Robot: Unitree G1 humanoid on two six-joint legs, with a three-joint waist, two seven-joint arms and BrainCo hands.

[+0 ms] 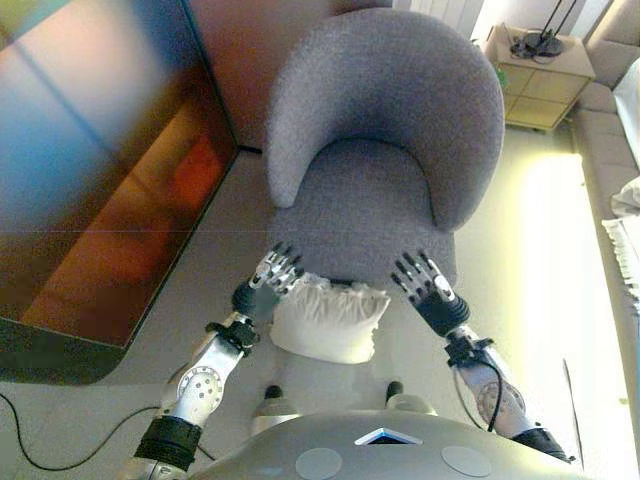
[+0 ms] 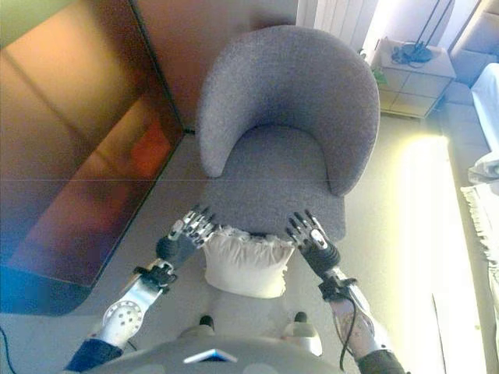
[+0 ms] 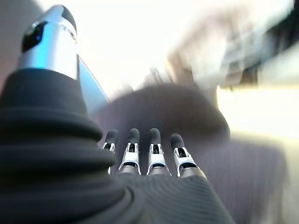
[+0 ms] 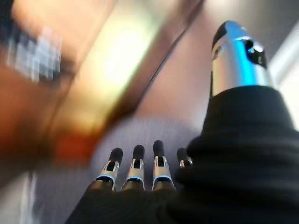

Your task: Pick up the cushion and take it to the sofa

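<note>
Flanking the cushion point(image 1: 330, 318) with both hands' fingers straight, left hand point(image 1: 275, 272) and right hand point(image 1: 422, 280) risk squeezing too loosely and dropping it.

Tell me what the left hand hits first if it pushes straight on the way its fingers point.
Probably the grey upholstered armchair: the open left hand points at its seat front, beside the white frilled cushion. Depth is unclear.
</note>
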